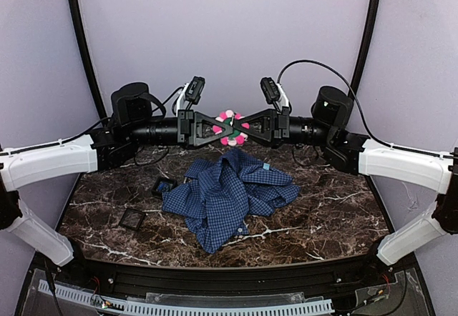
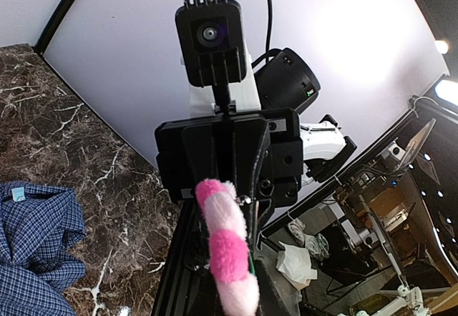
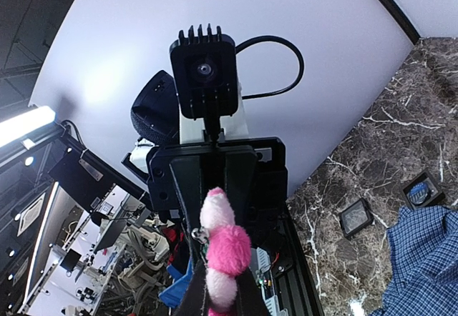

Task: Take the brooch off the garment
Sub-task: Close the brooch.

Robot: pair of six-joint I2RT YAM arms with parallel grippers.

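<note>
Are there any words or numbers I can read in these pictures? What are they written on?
No words or numbers can be read anywhere.
The light-blue tag on the shirt: too small to read.
The small black trays: no writing shows.
The background clutter in the wrist views: too blurred to read.

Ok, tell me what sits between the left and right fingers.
The brooch, pinched from both sides by the left fingers and right fingers above the garment; top view shows it.
</note>
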